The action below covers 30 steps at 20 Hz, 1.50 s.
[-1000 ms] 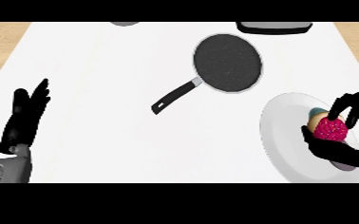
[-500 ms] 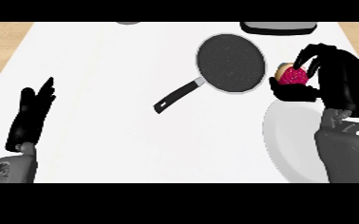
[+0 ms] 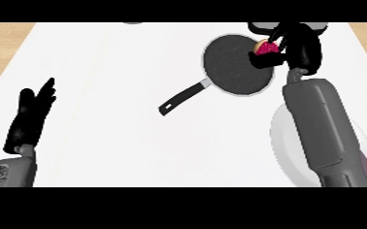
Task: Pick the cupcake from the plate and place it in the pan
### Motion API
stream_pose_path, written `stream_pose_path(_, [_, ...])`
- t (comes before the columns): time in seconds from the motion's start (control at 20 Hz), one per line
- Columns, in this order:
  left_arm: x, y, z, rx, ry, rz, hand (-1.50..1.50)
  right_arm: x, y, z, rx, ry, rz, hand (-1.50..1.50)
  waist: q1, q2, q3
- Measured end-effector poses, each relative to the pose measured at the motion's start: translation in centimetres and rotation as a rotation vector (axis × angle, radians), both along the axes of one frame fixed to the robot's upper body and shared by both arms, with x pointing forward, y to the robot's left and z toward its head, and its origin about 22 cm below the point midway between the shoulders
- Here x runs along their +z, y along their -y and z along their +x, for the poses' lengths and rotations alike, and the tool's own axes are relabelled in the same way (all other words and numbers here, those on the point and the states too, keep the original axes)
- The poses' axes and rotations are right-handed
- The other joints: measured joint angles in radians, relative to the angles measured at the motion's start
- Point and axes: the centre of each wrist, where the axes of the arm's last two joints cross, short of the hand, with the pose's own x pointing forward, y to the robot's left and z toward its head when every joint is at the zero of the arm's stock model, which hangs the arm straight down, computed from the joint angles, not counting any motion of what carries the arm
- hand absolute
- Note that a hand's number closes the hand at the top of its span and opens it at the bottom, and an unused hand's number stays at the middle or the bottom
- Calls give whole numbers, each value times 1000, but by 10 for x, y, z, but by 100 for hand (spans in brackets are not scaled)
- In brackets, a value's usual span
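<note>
The small cupcake (image 3: 267,47) has a bright pink-magenta top and a pale tan base, of which only a thin strip shows at its upper left side. It is held in the black right hand (image 3: 292,46), whose fingers and thumb are curled around it, so most of its body is hidden. The cupcake is over the right edge of the round black frying pan (image 3: 237,65), near the pan's upper right rim; if it touches the pan's surface or is still a little above it, I cannot tell from this view.

The frying pan has a dark, finely speckled inside and a thin light rim. Its long black handle (image 3: 185,97) goes down and to the left, and has a small hole close to its end. The pan lies on the white counter top (image 3: 114,77), and a strip of light wood (image 3: 14,39) shows at the counter's left edge.

The right grey forearm (image 3: 319,121) comes in from the lower right side and rises to the hand. It covers a large part of the round white plate (image 3: 283,145), which lies just below and to the right of the pan, and only the plate's left side and a part to the right of the forearm are visible.

The black left hand (image 3: 30,119) is at the left edge of the view, open, with its fingers straight and pointing up; it holds nothing and is well apart from the pan.
</note>
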Motion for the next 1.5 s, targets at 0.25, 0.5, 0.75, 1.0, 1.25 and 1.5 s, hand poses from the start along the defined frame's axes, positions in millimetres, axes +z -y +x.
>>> stream_pose_path(0.25, [3,7,7,-16,9,-6,0,-22,-3,29,-6,-35,36,150,18,8,1])
stream_pose_path(0.5, [6,6,7,-31,11,-2,0,-49,-14,39,25,-61,93,150,28,13,1])
stream_pose_path(0.75, [7,11,11,-48,22,-3,0,-65,-20,41,33,-73,218,-150,47,24,3])
stream_pose_path(1.0, [10,17,15,-65,36,-3,0,-77,-20,39,46,-71,289,-150,62,31,3])
stream_pose_path(1.25, [13,21,21,-67,39,-7,0,-79,-30,40,51,-1,349,-150,68,35,4])
stream_pose_path(1.5, [8,25,19,-66,37,-9,0,-77,-31,41,30,131,410,-150,64,33,4])
